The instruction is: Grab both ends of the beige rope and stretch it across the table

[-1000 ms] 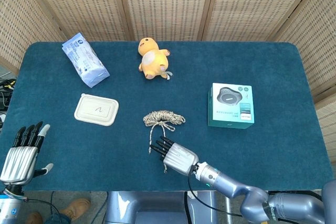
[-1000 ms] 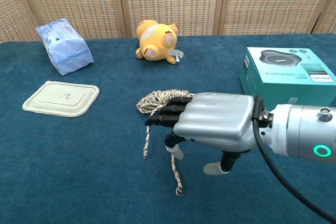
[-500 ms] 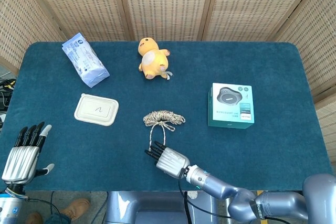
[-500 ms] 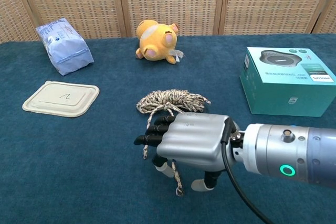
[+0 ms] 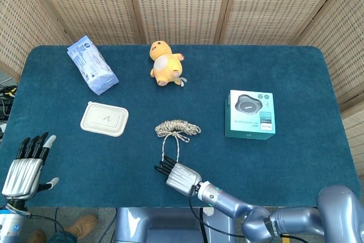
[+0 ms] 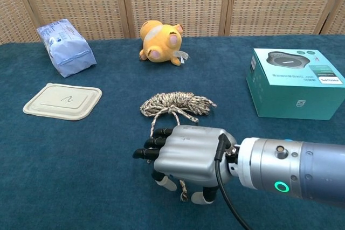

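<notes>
The beige rope lies as a small coil in the middle of the blue table, with two loose ends trailing toward the near edge. My right hand is palm down over those ends, fingers stretched out toward the left and apart. One rope end shows beneath the palm between thumb and fingers, and nothing is plainly gripped. My left hand hovers at the near left corner, far from the rope, fingers straight and holding nothing. The chest view does not show it.
A yellow plush toy lies behind the coil. A blue packet and a beige lidded tray sit at the left. A teal box stands at the right.
My right hand has drawn back from the coil toward the near edge and now sits lower over the loose ends. The coil is fully uncovered. The left hand has not moved.
</notes>
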